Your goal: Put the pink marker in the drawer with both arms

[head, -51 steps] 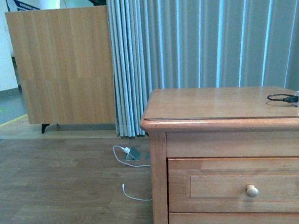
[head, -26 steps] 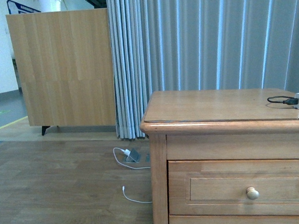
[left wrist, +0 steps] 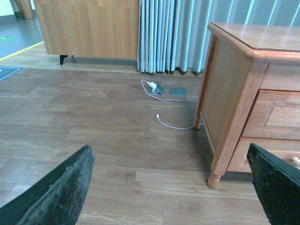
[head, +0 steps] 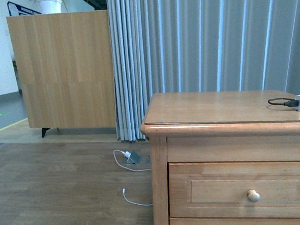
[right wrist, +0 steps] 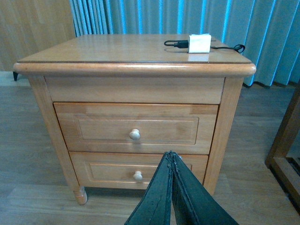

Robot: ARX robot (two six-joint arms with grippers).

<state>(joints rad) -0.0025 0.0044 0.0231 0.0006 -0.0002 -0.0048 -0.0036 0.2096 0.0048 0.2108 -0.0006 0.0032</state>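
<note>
The pink marker is out of view in every frame. The drawer (head: 216, 189) is the upper one of a light-wood nightstand; it is closed and has a round pale knob (head: 253, 195). In the right wrist view the drawer (right wrist: 93, 124) faces my right gripper (right wrist: 171, 154), which is shut with nothing between its fingers and hangs in front of the nightstand, apart from it. My left gripper (left wrist: 168, 154) is open and wide above the floor, to the left of the nightstand, with part of the drawer (left wrist: 281, 117) at the edge of that view. Neither arm shows in the front view.
A black cable (right wrist: 176, 43) with a white charger (right wrist: 199, 43) lies on the nightstand top (head: 216, 106). A second drawer (right wrist: 103, 171) sits below. A white cable (left wrist: 171, 125) and a floor socket (left wrist: 178, 92) lie by the curtain. A wood frame (right wrist: 286, 136) stands to the right.
The front view has shifted slightly, so the nightstand sits a little lower in the picture and more of the plant pot now shows at the top left. Nothing on the nightstand has moved.
</note>
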